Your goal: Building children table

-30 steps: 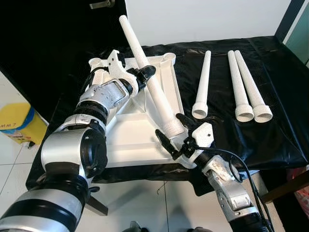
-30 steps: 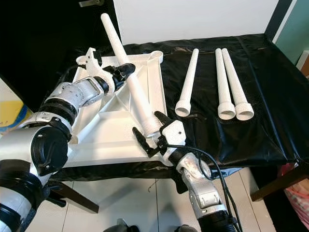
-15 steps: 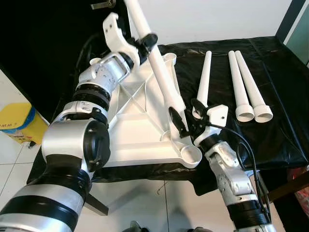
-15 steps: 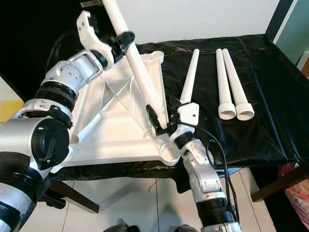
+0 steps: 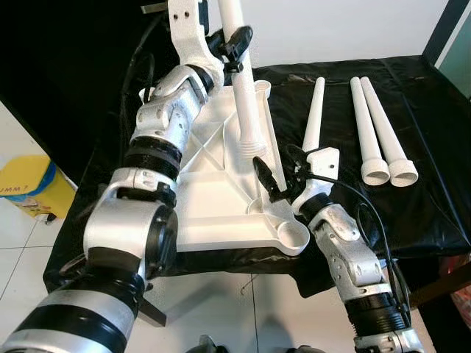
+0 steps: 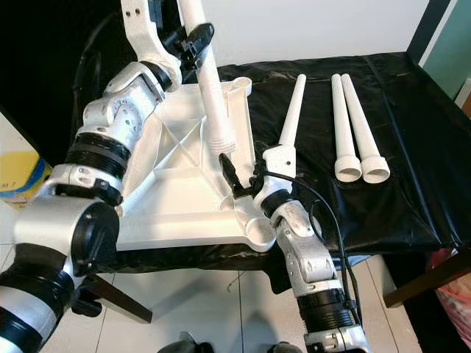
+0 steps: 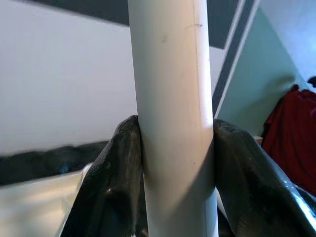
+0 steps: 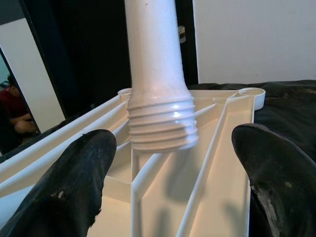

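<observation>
Tabletop: white tabletop (image 5: pixel 213 213) lay underside up on the black-covered surface (image 5: pixel 434 184), ribs and corner sockets facing upward so the legs could go in from above.
Held leg: one white leg (image 5: pixel 246 110) hung nearly upright over the tabletop, threaded end (image 8: pixel 162 126) down and clear of the plastic; judged to be oriented this way so the thread could meet a socket.
Left claw: left claw (image 5: pixel 234 45) was clenched on the leg around the middle of its shaft, one finger (image 7: pixel 116 168) pressed to each side in the wrist view; the grip left the threaded end free.
Right claw: right claw (image 5: pixel 278 173) sat low over the near right part of the tabletop with its fingers (image 8: pixel 74 182) spread wide, touching nothing; the thread hung between and beyond them, so it looked posed to steady or guide the leg's lower end.
Target socket: round socket (image 5: pixel 294 234) at the near right corner was unfilled and near the right claw; judged the likely destination, though the leg's end was not yet over it.
Spare legs: three more legs lay flat on the surface to the right, one (image 5: pixel 313 121) alone, two (image 5: pixel 381 132) side by side and touching, wide ends toward the robot.
Progress: no leg fitted yet; early stage.
</observation>
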